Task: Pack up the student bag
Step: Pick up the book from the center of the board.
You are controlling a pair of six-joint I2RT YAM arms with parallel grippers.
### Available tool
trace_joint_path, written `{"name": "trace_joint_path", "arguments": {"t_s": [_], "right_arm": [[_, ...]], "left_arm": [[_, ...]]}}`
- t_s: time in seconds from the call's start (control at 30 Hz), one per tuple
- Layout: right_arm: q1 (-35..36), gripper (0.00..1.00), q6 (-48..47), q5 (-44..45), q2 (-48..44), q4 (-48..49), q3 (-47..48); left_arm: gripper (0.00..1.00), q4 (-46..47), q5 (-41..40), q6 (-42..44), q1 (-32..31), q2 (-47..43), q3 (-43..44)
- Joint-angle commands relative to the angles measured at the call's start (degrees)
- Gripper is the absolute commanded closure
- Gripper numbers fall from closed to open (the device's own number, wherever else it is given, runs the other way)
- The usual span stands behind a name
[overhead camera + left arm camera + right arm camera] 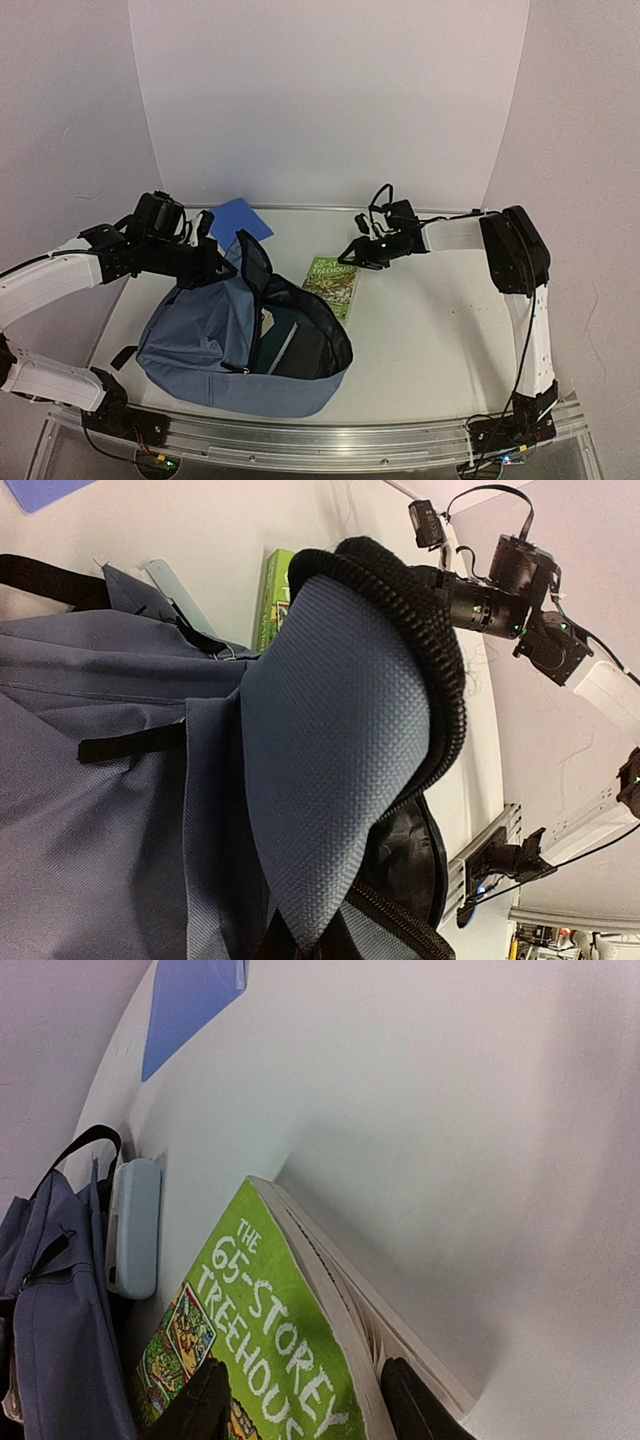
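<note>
The student bag (200, 345), slate-blue with a black zipper, lies open at the front left of the table. My left gripper (205, 257) is shut on its top flap (340, 710) and holds it raised; its fingertips show at the bottom edge of the left wrist view. Dark books (283, 340) show inside the bag's opening. A green paperback (332, 284) lies just right of the bag. My right gripper (356, 254) is at the book's far edge. One finger (200, 1405) rests on the cover (270, 1350) and the other (412, 1405) presses among the pages.
A blue notebook (238, 221) lies at the back behind the bag. A pale blue case (135, 1225) lies between the bag and the green book. A white backdrop rises close behind the table (440, 330).
</note>
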Motion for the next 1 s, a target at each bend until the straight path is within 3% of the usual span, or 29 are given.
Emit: {"name": "trace_joint_path", "arguments": {"t_s": [0.0, 0.17, 0.4, 0.53, 0.6, 0.83, 0.97], "right_arm": [[0.7, 0.55, 1.1, -1.8, 1.4, 0.6, 0.8], [0.7, 0.67, 1.8, -2.6, 2.1, 0.7, 0.0], [0.7, 0.97, 2.6, 0.5, -3.5, 1.0, -1.4], [0.7, 1.0, 4.3, 3.7, -11.0, 2.0, -3.4], [0.7, 1.0, 4.9, 4.8, -14.9, 2.8, -4.3], [1.1, 1.0, 5.9, 4.5, -28.1, 2.7, -5.0], [1.9, 1.0, 6.4, 1.9, -34.1, 2.1, -4.9]], "left_arm": [[1.0, 1.4, -0.2, 1.2, 0.8, 0.8, 1.3], [1.0, 1.1, -0.3, 1.5, 0.9, 1.6, 1.4], [1.0, -1.7, -4.3, -0.7, 1.2, 2.3, -0.8], [0.95, -3.3, -7.9, -3.9, 1.3, 1.3, -4.2], [0.83, -3.7, -8.7, -4.5, 1.3, 0.4, -5.6], [0.2, -3.8, -8.8, 2.3, 1.3, -2.4, -2.5], [0.03, -3.5, -8.9, 9.8, 1.3, -2.5, 4.2]]}}
